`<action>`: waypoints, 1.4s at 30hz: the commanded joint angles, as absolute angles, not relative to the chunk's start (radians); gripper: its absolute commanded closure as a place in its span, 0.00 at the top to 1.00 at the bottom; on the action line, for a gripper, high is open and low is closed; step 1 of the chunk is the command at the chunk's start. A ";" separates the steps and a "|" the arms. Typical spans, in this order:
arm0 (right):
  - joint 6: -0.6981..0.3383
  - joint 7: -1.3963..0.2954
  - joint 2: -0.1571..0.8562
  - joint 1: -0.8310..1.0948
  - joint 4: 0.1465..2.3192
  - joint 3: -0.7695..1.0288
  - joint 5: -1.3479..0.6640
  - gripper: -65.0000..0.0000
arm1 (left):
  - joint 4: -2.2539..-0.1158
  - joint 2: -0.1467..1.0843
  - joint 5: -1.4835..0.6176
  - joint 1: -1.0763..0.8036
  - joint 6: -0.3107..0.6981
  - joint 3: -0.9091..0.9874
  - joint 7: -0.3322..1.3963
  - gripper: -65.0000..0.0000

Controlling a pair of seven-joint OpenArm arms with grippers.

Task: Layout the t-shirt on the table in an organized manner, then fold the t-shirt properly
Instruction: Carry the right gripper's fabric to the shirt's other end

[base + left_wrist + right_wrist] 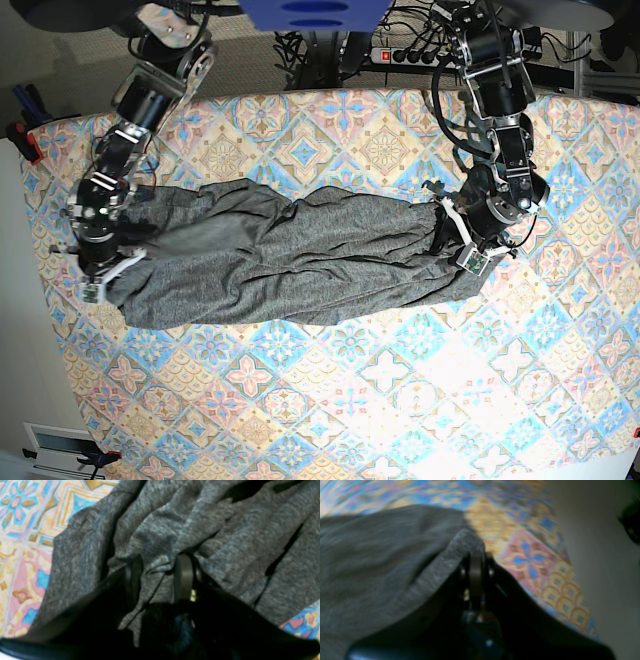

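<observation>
T-shirt (pixel 290 260), dark heather-grey knit, lies bunched on pastel diamond-patterned table (pixel 400 400), long axis running left–right between arms. Left end effector (pixel 160 566) part open at one end (bunched folds); right end effector (pixel 475 555) pinched on opposite edge. Both equally near.

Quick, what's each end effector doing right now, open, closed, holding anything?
Left end effector: part open around a bunched fold of the grey t-shirt.
Right end effector: closed on the t-shirt's edge.
</observation>
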State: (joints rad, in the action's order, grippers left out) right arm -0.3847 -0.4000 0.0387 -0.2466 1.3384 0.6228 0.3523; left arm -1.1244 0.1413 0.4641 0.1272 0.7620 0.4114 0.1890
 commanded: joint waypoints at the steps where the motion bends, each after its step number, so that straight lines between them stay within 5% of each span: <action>1: -0.387 -0.352 0.045 -0.263 1.337 0.650 0.338 0.00 | -1.093 0.154 0.671 0.107 0.698 0.410 0.400 0.28; 6: -0.387 -0.286 0.048 -0.262 1.317 0.702 0.340 0.03 | -1.095 0.154 0.671 0.105 0.698 0.412 0.406 0.28; 17: -0.394 -0.334 0.044 -0.240 1.514 0.684 0.337 0.50 | -1.213 0.147 0.670 0.073 0.698 0.414 0.409 0.29; 27: -0.394 -0.340 -0.042 -0.216 1.725 0.766 0.283 0.51 | -1.514 0.079 0.670 0.035 0.698 0.417 0.532 0.29; 42: -0.394 -0.625 -0.074 -0.036 1.661 0.932 -0.360 0.51 | -1.515 0.084 0.671 0.036 0.698 0.417 0.532 0.29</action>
State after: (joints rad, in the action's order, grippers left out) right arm -0.3943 -0.6556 -0.0914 -0.0219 1.6463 0.9306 -0.3477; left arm -1.5017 0.0719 0.6556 0.0273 0.7033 0.4133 0.5201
